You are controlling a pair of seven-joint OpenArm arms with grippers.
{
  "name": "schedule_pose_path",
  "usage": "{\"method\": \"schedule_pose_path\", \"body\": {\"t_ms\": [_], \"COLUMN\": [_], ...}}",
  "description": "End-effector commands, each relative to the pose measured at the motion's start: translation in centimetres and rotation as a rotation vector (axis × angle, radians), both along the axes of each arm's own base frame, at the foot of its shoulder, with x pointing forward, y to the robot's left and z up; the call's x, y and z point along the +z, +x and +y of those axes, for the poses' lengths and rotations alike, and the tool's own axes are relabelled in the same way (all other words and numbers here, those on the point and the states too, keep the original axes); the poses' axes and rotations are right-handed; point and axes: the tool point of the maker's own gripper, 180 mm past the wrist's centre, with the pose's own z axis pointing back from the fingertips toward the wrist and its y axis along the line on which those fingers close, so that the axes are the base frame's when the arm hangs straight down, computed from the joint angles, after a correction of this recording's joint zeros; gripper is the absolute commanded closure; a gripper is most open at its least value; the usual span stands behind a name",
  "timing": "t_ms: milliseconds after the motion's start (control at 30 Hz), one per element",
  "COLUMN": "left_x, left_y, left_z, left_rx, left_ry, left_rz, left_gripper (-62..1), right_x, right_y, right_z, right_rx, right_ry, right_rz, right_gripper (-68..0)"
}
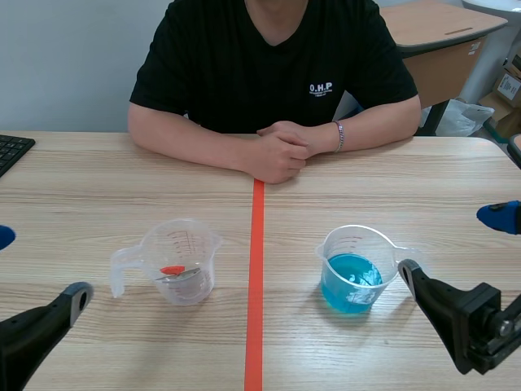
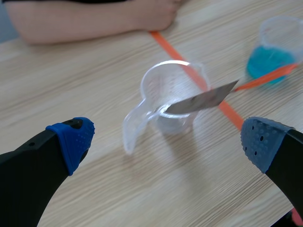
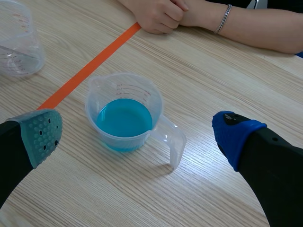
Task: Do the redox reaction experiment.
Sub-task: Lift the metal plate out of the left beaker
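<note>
The left claw point(image 2: 165, 142) hangs low over the table point(image 1: 81, 195), fingers spread with nothing between them, and the clear cup point(image 1: 183, 269) stands just ahead of it. That cup holds no liquid, only a metal blade point(image 2: 203, 99) with a red end, leaning on the rim. I judge it is propped that way so it can be lifted out easily. The cup's handle turns outward toward the left arm, likely to offer a grip. The orange tape point(image 1: 256, 285) runs down the middle and parts the two stations. Right of it stands the blue cup point(image 1: 354, 273), partly filled with blue liquid, its handle turned toward the right arm. The right claw point(image 3: 137, 137) hovers near it, fingers wide apart and holding nothing. The blade probably belongs in the blue liquid, a step not yet done. The table is pale, smooth wood grain. Across it a person sits with hands point(image 1: 281, 151) clasped. A keyboard point(image 1: 12, 151) lies at the far left, and another desk point(image 1: 440, 24) stands behind at the right.
</note>
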Motion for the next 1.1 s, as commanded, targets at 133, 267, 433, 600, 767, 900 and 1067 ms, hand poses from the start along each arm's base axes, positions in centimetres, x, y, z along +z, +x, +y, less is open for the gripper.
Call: {"method": "schedule_pose_path", "body": {"t_ms": [133, 267, 433, 600, 767, 900, 1067], "left_x": [-3.6, -6.3, -9.3, -10.9, -11.4, -11.5, -11.9], "left_y": [-2.6, -5.4, -9.0, -11.9, -13.8, -14.3, -14.6], "left_z": [3.1, 4.9, 7.2, 8.4, 8.7, 8.4, 7.1], "left_rx": [0.076, 0.128, 0.208, 0.26, 0.296, 0.333, 0.34], "left_ry": [0.046, 0.064, 0.095, 0.105, 0.092, 0.049, 0.01], "left_rz": [0.124, 0.226, 0.344, 0.426, 0.463, 0.477, 0.484], "left_gripper": [-62.3, -62.3, -62.3, -62.3, -62.3, -62.3, -62.3], "right_x": [1.1, 1.2, 1.2, 1.4, 2.1, 2.8, 3.4], "right_y": [0.5, 0.5, 0.5, 0.6, 0.7, 1.3, 2.0], "right_z": [0.3, 0.3, 0.4, 0.4, 1.1, 1.6, 3.6], "right_rx": [0.013, 0.014, 0.014, 0.016, 0.057, 0.095, 0.194], "right_ry": [0.008, 0.009, 0.01, 0.015, 0.021, 0.006, -0.016], "right_rz": [-0.041, -0.043, -0.044, -0.055, -0.089, -0.125, -0.165], "right_gripper": [-67.9, -67.9, -67.9, -67.9, -67.9, -67.9, -67.9]}}
